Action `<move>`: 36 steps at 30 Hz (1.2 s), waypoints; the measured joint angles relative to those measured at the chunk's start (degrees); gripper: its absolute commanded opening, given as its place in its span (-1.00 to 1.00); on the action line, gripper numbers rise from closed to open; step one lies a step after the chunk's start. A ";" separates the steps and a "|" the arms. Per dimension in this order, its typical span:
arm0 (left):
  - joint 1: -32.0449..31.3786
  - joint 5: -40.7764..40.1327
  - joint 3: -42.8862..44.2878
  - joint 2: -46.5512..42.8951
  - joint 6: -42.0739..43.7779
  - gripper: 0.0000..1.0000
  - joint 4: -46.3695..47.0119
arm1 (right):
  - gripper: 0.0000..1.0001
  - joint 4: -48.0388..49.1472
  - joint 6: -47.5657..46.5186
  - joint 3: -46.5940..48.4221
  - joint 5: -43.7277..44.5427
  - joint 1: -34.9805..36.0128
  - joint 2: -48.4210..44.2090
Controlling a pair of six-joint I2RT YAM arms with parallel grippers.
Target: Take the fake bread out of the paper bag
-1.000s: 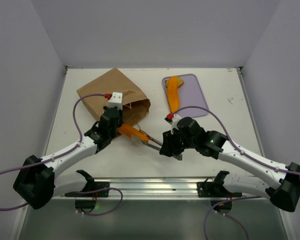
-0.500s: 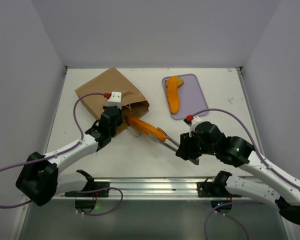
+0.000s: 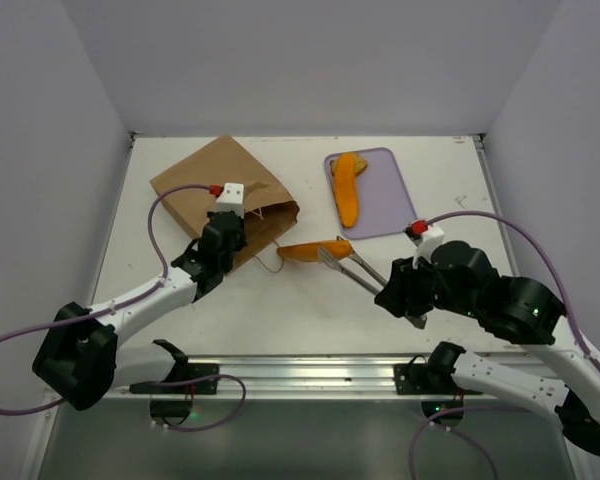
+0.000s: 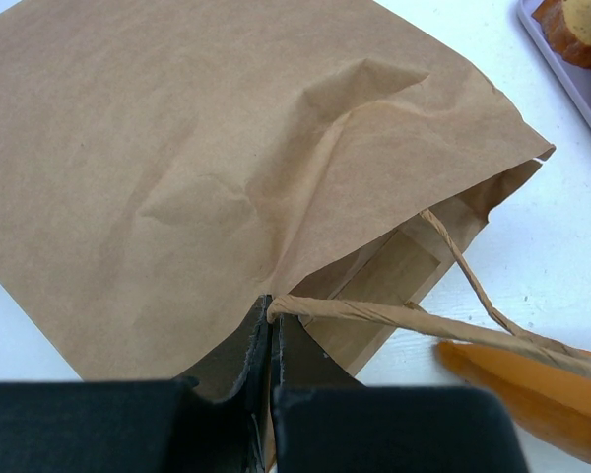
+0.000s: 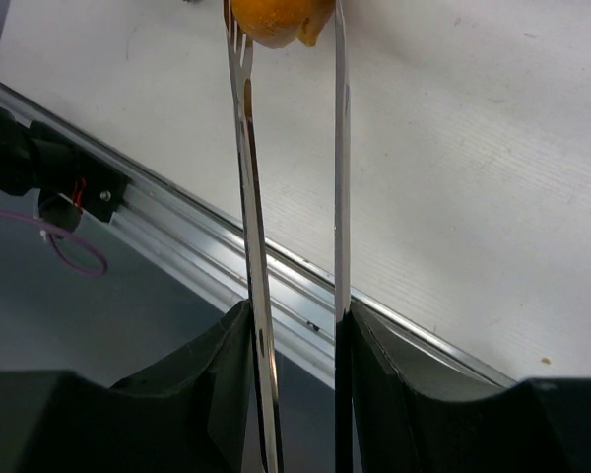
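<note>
Just outside the paper bag (image 3: pixel 205 185), fake bread (image 3: pixel 313 250) has come clear in tongs (image 3: pixel 358 268) the right end effector (image 5: pixel 294 325) squeezes; left end effector (image 4: pixel 271 345) pinches the bag's string handle.

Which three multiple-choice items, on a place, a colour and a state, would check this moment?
1. Where is the bread piece held in the tongs?
A) inside the paper bag
B) outside it, just beyond its mouth
C) lying on the tray

2. What colour is the tray?
A) green
B) red
C) lavender

3. What is the left end effector doing?
A) shut on the bag's string handle
B) open over the tray
C) holding the tongs

Key: 1 B, the top view shows it clear of the bag's mouth; 2 C, plain from above; 3 A, its wrist view shows it pinching the handle.
</note>
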 measured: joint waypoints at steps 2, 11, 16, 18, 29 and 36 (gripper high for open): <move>0.00 0.09 0.00 0.02 0.00 -1.00 -0.22 | -1.00 -1.60 0.02 1.66 0.68 0.00 -0.31; 0.00 0.11 0.00 0.02 0.00 -1.00 -0.39 | -1.00 -9.53 -0.31 13.99 7.58 0.02 0.98; 0.00 0.13 0.00 0.02 0.00 -1.00 -0.57 | -1.00 -11.15 -1.55 20.79 12.96 0.02 3.37; 0.00 0.13 0.00 0.02 0.00 -1.00 -0.57 | -1.00 -10.91 -2.21 21.44 15.47 0.00 4.09; 0.00 0.31 0.00 0.02 0.00 -1.00 -0.57 | -1.00 -6.32 -8.55 21.62 28.70 0.00 12.70; 0.00 0.39 0.00 0.02 0.00 -1.00 -0.59 | -1.00 0.09 -13.20 21.79 34.99 -0.33 19.67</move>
